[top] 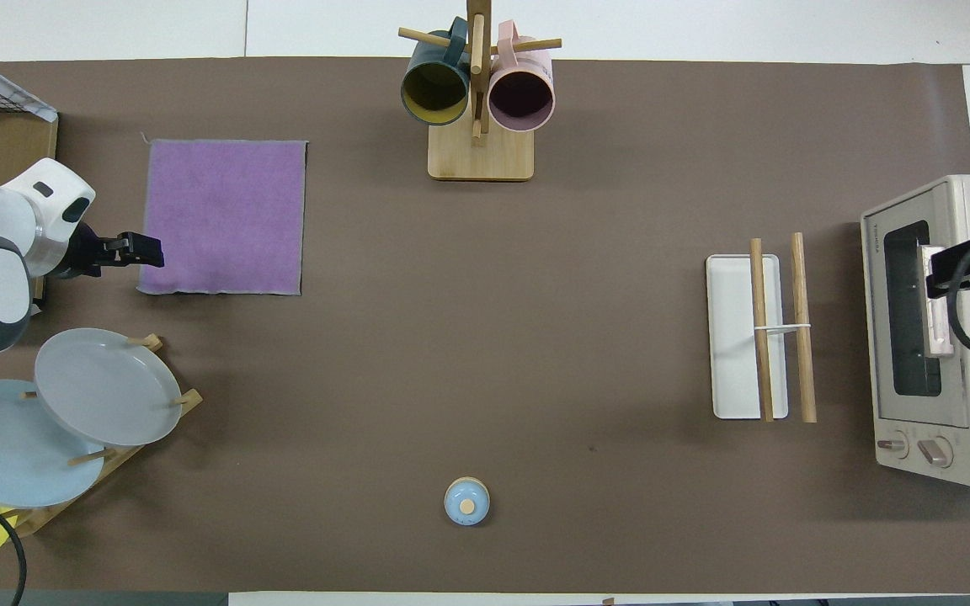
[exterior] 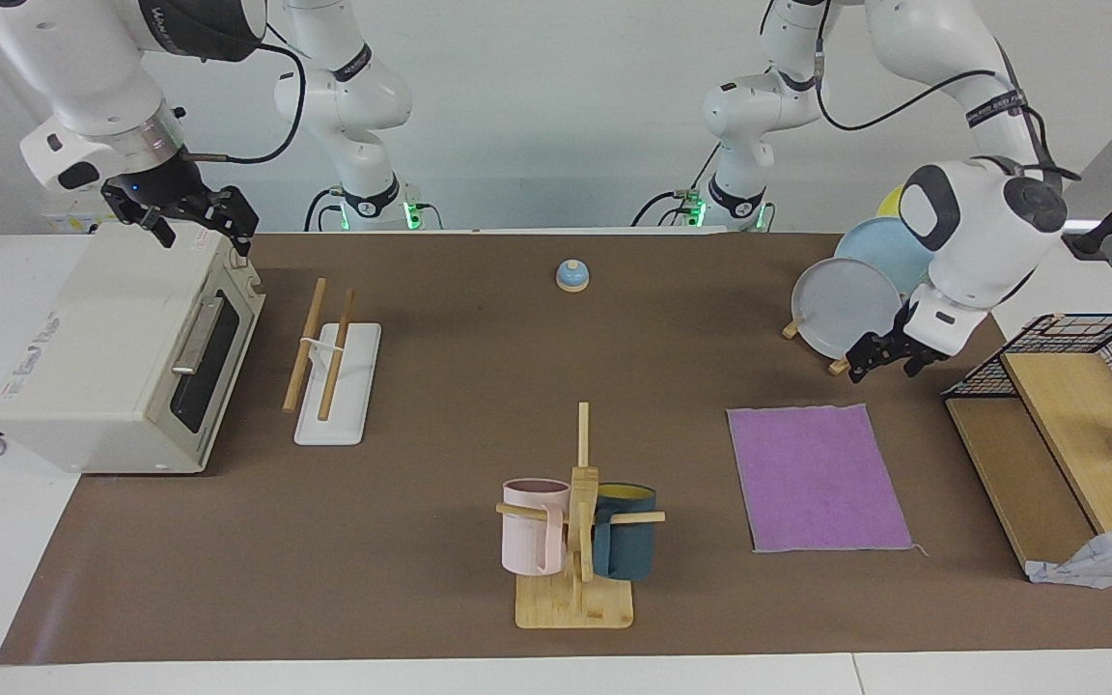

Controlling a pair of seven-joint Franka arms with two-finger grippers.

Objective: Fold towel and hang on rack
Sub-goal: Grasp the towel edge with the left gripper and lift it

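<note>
Purple side up, the towel [exterior: 819,478] [top: 222,216] lies flat and unfolded on the brown table mat [exterior: 440,405] [top: 485,362], toward the left arm's end, farther from the robots than the plate stand [exterior: 850,290] [top: 72,412]. The left gripper [exterior: 887,353] [top: 141,250] hangs low by the towel's corner nearest the robots, not touching the cloth; its fingers stand wide open. The rack [exterior: 332,362] [top: 761,337] stands bare toward the right arm's end, just beside the toaster oven [exterior: 122,357] [top: 940,328], well apart from the towel. The right gripper [exterior: 194,217] [top: 969,265] waits above the oven's top; its fingers stand wide open too. A mug tree [exterior: 577,526] [top: 477,93] with a pink and a dark teal mug stands between towel and rack, farther from the robots, and a small blue bell [exterior: 572,275] [top: 466,502] sits nearer to them.
</note>
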